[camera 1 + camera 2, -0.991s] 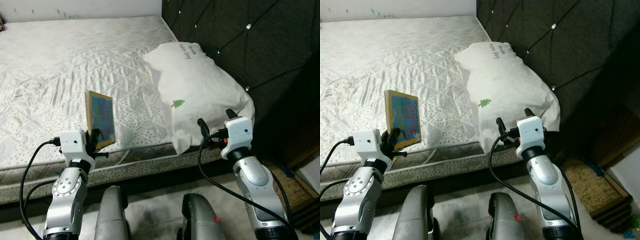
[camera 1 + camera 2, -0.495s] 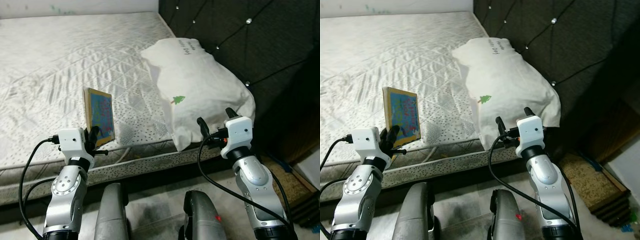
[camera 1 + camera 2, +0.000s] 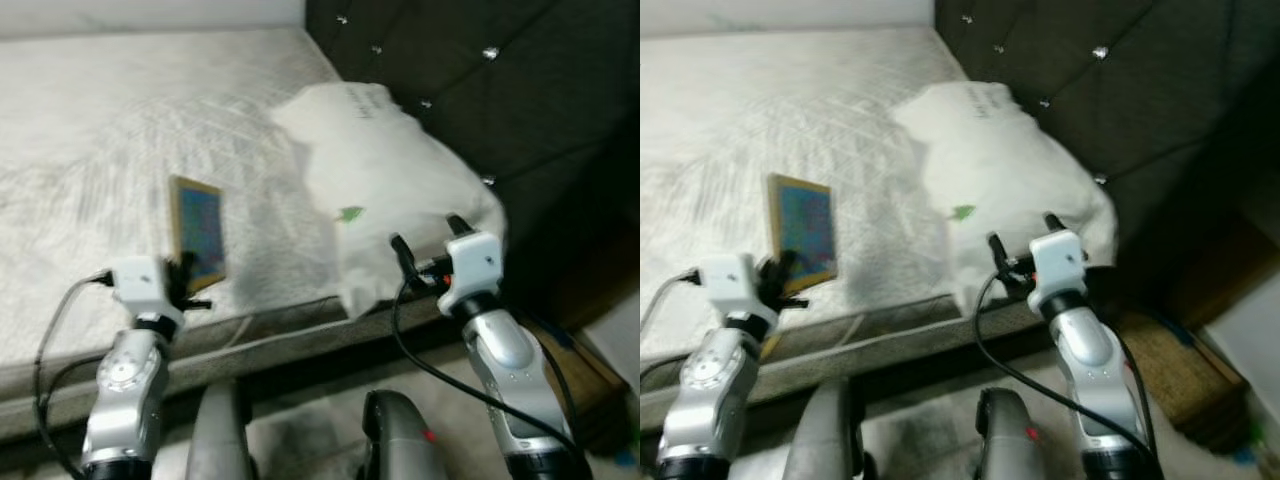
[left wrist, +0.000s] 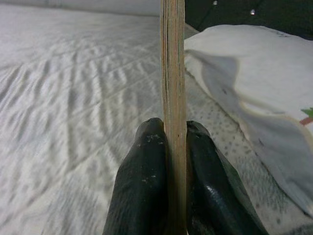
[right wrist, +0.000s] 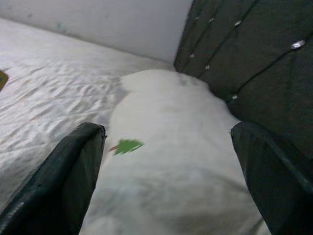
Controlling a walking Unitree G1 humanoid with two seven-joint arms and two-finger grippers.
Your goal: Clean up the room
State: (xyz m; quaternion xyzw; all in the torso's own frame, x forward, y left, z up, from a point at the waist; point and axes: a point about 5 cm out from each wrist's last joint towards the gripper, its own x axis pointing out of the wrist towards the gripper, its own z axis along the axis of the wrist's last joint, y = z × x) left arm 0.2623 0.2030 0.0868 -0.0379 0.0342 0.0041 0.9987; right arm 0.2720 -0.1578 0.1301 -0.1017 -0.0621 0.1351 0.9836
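Observation:
My left gripper [image 3: 183, 281] is shut on a thin book [image 3: 198, 230] with a colourful blue cover, held upright over the near edge of the white mattress [image 3: 90, 140]. The left wrist view shows the book's edge [image 4: 172, 98] clamped between both black fingers [image 4: 142, 196]. A white pillow [image 3: 385, 170] with a small green tree print lies at the mattress's right end, against the dark tufted headboard [image 3: 470, 70]. My right gripper [image 3: 428, 248] is open just in front of the pillow's near edge; its wrist view shows the pillow [image 5: 171, 161] between the spread fingers [image 5: 63, 176].
The bed's front edge [image 3: 270, 335] runs across just below both grippers. A low brown piece of furniture stands on the floor at the right beside the bed. A white wall [image 5: 98, 24] rises behind the mattress. My own legs [image 3: 400, 440] show at the bottom.
The whole picture has shifted and blurred, so the camera has moved. The book stays clamped in my left gripper and the right gripper stays open by the pillow.

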